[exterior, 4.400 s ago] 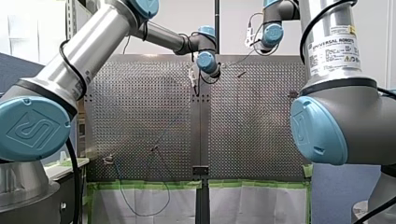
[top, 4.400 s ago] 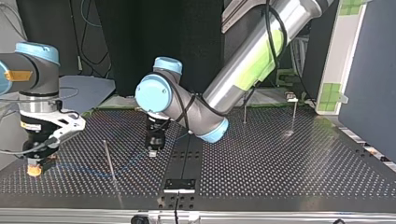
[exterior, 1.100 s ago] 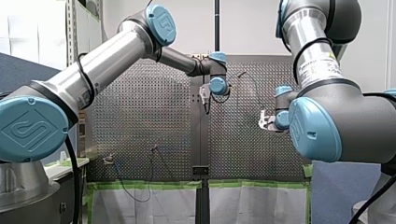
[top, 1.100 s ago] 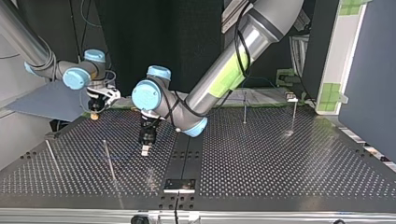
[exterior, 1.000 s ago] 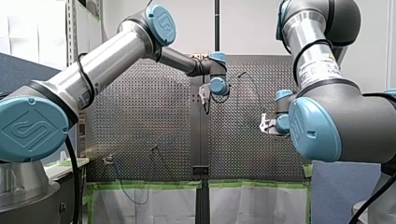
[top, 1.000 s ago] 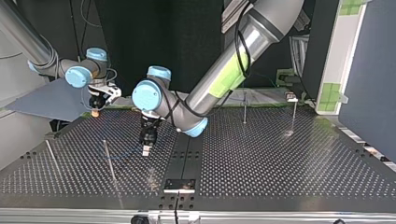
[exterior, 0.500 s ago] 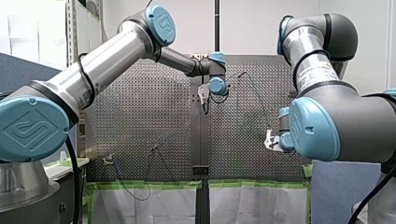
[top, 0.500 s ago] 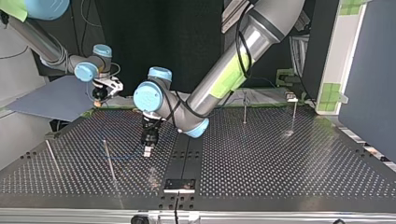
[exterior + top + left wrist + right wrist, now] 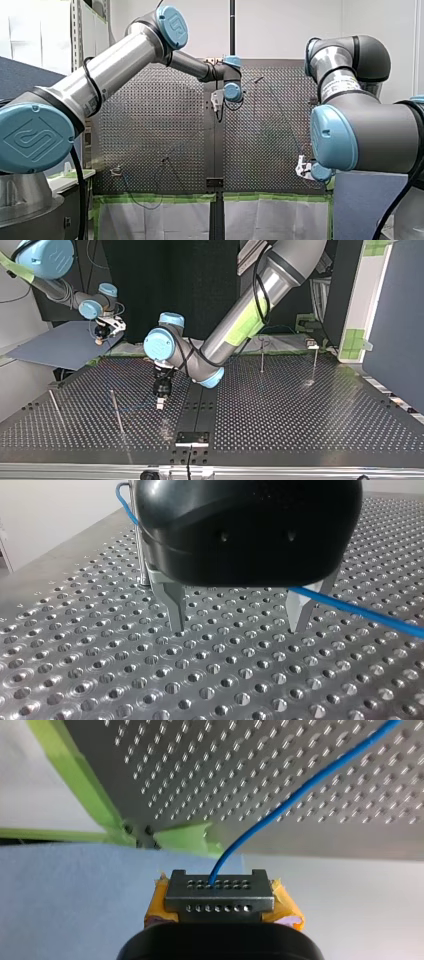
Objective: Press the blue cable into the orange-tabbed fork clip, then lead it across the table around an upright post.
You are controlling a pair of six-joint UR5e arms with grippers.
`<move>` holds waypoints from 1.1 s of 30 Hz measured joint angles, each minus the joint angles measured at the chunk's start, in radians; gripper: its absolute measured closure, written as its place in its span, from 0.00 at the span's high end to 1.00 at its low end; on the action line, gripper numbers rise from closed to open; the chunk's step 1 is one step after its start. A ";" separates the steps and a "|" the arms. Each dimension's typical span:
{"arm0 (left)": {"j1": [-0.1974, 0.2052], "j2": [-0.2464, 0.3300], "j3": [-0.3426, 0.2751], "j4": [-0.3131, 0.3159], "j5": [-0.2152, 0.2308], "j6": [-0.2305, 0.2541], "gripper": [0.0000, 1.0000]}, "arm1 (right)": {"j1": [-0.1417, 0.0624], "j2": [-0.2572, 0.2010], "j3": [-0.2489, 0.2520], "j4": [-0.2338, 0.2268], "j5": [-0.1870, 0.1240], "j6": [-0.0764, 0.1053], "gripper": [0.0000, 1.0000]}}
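Observation:
My right gripper is shut on the blue cable, which comes out between its yellow pads and runs back over the perforated table. In the top view this gripper hangs beyond the table's far left corner. In the front view it is low at the right. My left gripper stands open just above the table, and the cable passes beside one metal finger, not between them. In the top view this gripper is near the table's middle. No orange-tabbed clip shows.
Upright posts stand on the table: two thin ones at the top view's left and two at the far right. Green tape lines the table's edge. A blue-grey board lies beyond the far left corner.
My right gripper has drawn back off the table's far left corner in the top view, pulling the blue cable with it. My left gripper stays open in nearly the same place.

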 joint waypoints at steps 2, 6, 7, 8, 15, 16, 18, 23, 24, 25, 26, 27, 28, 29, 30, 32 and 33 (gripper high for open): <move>0.000 0.000 0.000 0.000 -0.005 0.001 1.00 | -0.018 0.018 -0.001 -0.018 -0.012 0.001 0.00; 0.000 0.000 0.000 0.000 -0.012 0.001 1.00 | -0.045 0.050 -0.006 -0.050 -0.034 0.004 0.00; 0.000 0.000 0.000 0.000 -0.012 0.001 1.00 | -0.048 0.057 -0.006 -0.057 -0.036 0.005 0.00; 0.000 0.000 0.000 0.000 -0.012 0.001 1.00 | -0.051 0.068 -0.006 -0.067 -0.039 0.006 0.00; -0.002 0.000 0.000 -0.013 -0.023 0.001 1.00 | -0.052 0.134 -0.008 -0.110 -0.072 0.005 0.00; -0.003 0.000 0.000 -0.018 -0.027 0.001 1.00 | -0.052 0.139 -0.008 -0.117 -0.077 0.004 0.00; -0.006 0.000 0.000 -0.036 -0.041 -0.001 1.00 | -0.051 0.147 -0.009 -0.134 -0.087 0.004 0.00; -0.016 0.000 0.001 -0.076 -0.080 -0.025 1.00 | -0.050 0.152 -0.014 -0.172 -0.123 0.005 0.00; -0.019 0.000 0.001 -0.086 -0.090 -0.035 1.00 | -0.050 0.152 -0.015 -0.175 -0.130 0.005 0.00; -0.021 0.000 0.001 -0.094 -0.096 -0.042 1.00 | -0.049 0.152 -0.015 -0.176 -0.135 0.004 0.00; -0.023 0.000 0.001 -0.103 -0.101 -0.050 1.00 | -0.049 0.152 -0.016 -0.177 -0.141 0.004 0.00; -0.025 0.000 0.001 -0.114 -0.106 -0.062 1.00 | -0.049 0.152 -0.016 -0.178 -0.144 0.004 0.00; -0.027 0.001 0.001 -0.123 -0.108 -0.071 1.00 | -0.049 0.152 -0.016 -0.178 -0.146 0.004 0.00; -0.028 0.001 0.001 -0.133 -0.109 -0.080 1.00 | -0.048 0.152 -0.016 -0.178 -0.148 0.004 0.00; -0.029 0.001 0.001 -0.144 -0.111 -0.091 1.00 | -0.048 0.152 -0.016 -0.178 -0.149 0.004 0.00; -0.030 0.003 0.002 -0.161 -0.112 -0.108 1.00 | -0.046 0.152 -0.016 -0.177 -0.151 0.004 0.00; -0.031 0.005 0.002 -0.171 -0.113 -0.119 1.00 | -0.045 0.152 -0.016 -0.177 -0.152 0.003 0.00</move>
